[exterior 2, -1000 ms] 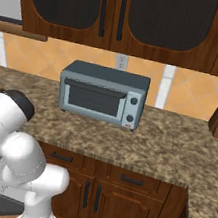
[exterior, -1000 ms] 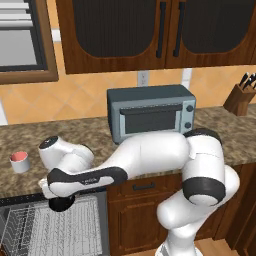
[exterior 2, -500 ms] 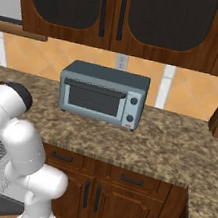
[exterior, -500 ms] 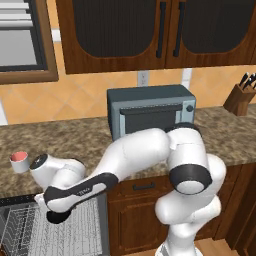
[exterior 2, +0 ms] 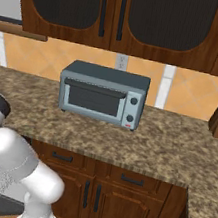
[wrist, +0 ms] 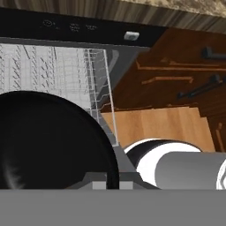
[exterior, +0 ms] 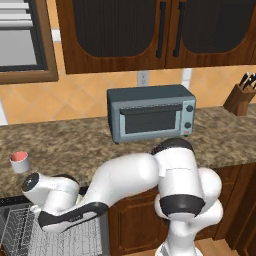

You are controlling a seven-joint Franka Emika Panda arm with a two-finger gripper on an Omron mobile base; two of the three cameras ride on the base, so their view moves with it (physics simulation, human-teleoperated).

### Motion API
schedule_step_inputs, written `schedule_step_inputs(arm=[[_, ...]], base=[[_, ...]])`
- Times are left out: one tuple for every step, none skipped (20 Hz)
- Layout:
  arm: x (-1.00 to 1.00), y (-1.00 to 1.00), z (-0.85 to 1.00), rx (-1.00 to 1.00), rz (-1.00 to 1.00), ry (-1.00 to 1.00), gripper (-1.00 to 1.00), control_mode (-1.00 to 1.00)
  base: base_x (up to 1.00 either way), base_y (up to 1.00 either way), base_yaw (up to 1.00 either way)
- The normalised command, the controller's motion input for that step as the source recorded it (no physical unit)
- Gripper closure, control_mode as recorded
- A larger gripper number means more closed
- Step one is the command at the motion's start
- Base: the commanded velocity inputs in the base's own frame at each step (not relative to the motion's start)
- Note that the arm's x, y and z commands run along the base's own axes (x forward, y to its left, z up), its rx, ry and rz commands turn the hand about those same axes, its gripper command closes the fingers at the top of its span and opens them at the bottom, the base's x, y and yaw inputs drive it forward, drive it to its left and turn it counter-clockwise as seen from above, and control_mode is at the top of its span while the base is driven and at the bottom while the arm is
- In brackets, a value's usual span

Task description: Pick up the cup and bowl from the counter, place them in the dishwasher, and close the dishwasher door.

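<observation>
While the jaws stay pinched on the round all-black bowl (wrist: 48, 141) over the dishwasher's white wire rack (wrist: 53, 75), the light grey cup (exterior: 20, 161) waits at nine o'clock on the speckled surface (exterior: 80, 145); the door remains open.

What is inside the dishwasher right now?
White wire racks show inside the dishwasher. In the hand view the black bowl covers the lower part, so what lies beneath it cannot be seen.

Black bowl (wrist: 48, 141) above dishwasher (wrist: 57, 75) rack.
</observation>
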Motion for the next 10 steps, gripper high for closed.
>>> schedule_step_inputs(arm=[[0.00, 0.26, -0.23, -0.04, 0.00, -0.01, 1.00, -1.00], [0.00, 0.16, -0.35, 0.00, 0.00, -0.04, 1.00, -1.00], [0.00, 0.15, -0.44, 0.00, 0.00, -0.04, 1.00, -1.00], [0.02, 0.15, -0.51, 0.00, 0.00, -0.04, 1.00, -1.00], [0.07, 0.15, -0.51, 0.00, 0.00, -0.04, 1.00, -1.00], [0.15, 0.14, -0.46, 0.00, 0.00, -0.02, 1.00, -1.00], [0.22, 0.08, -0.33, 0.00, 0.00, 0.00, 1.00, -1.00], [0.33, 0.00, -0.27, 0.00, 0.00, 0.00, 1.00, -1.00], [0.34, 0.00, -0.34, 0.00, 0.00, 0.00, 1.00, -1.00], [0.35, 0.00, -0.39, 0.00, 0.00, 0.01, 1.00, -1.00]], base=[[0.00, 0.00, 0.00], [0.00, 0.00, 0.00], [0.00, 0.00, 0.00], [0.00, 0.00, 0.00], [0.00, 0.00, 0.00], [0.00, 0.00, 0.00], [0.00, 0.00, 0.00], [0.00, 0.00, 0.00], [0.00, 0.00, 0.00], [0.00, 0.00, 0.00]])
